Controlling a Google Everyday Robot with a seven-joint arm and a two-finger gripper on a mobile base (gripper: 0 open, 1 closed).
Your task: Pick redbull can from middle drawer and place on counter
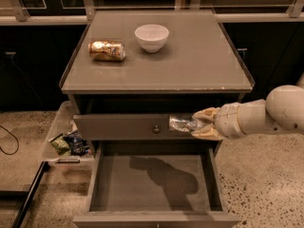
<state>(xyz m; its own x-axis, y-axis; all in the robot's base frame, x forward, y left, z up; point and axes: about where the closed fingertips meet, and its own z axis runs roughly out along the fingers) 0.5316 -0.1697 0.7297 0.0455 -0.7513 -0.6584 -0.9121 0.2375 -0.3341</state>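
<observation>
The gripper (199, 124) comes in from the right on a white arm and is shut on the redbull can (181, 123), a slim shiny can held lying sideways. It hangs in front of the closed drawer front with the small knob (156, 128), above the open middle drawer (118, 186), whose flat bottom holds only the arm's shadow. The counter (190, 61) lies above the gripper's level.
On the counter lie a gold-orange can (107, 51) on its side at the left and a white bowl (151, 37) at the back middle. A clear bin with snack bags (69, 141) sits on the floor left of the cabinet.
</observation>
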